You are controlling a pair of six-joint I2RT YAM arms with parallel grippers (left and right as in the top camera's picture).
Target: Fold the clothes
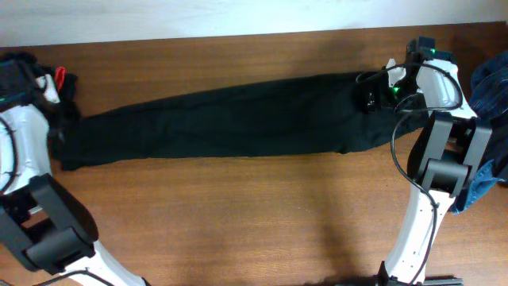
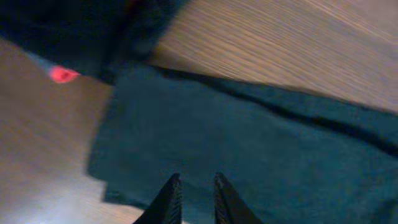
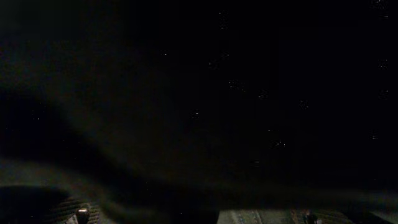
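The clothes in play are long black jeans (image 1: 230, 119), laid flat and stretched left to right across the wooden table (image 1: 238, 230). My left gripper (image 1: 57, 127) hovers at their left hem end. In the left wrist view its fingers (image 2: 194, 179) stand close together with a slim gap over the dark fabric (image 2: 261, 155); the picture is blurred and I see no cloth pinched. My right gripper (image 1: 369, 89) sits on the waist end. The right wrist view is almost wholly black cloth (image 3: 199, 93), with the fingers barely showing, wide apart, at the bottom edge.
Blue denim (image 1: 490, 83) hangs at the table's right edge behind the right arm. A dark heap (image 1: 24, 75) with a red spot (image 1: 60, 78) lies at the far left corner; the left wrist view shows that red spot (image 2: 62, 74) beyond the hem.
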